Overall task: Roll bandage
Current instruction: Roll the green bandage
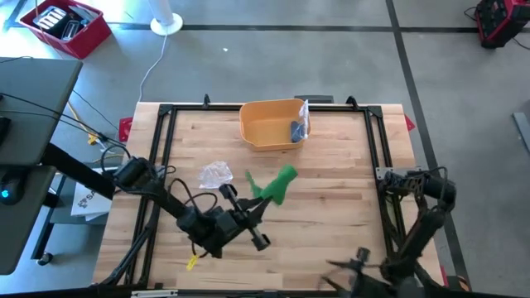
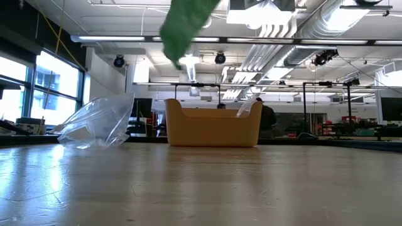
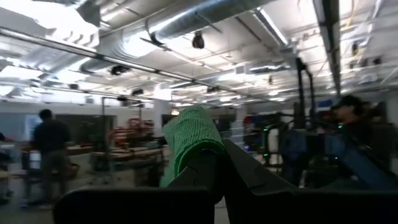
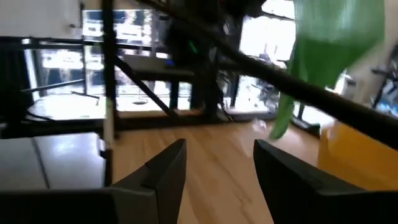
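Inside yellow bin (image 1: 267, 128), blue item (image 1: 296, 130), clear wrapper (image 1: 303, 116)
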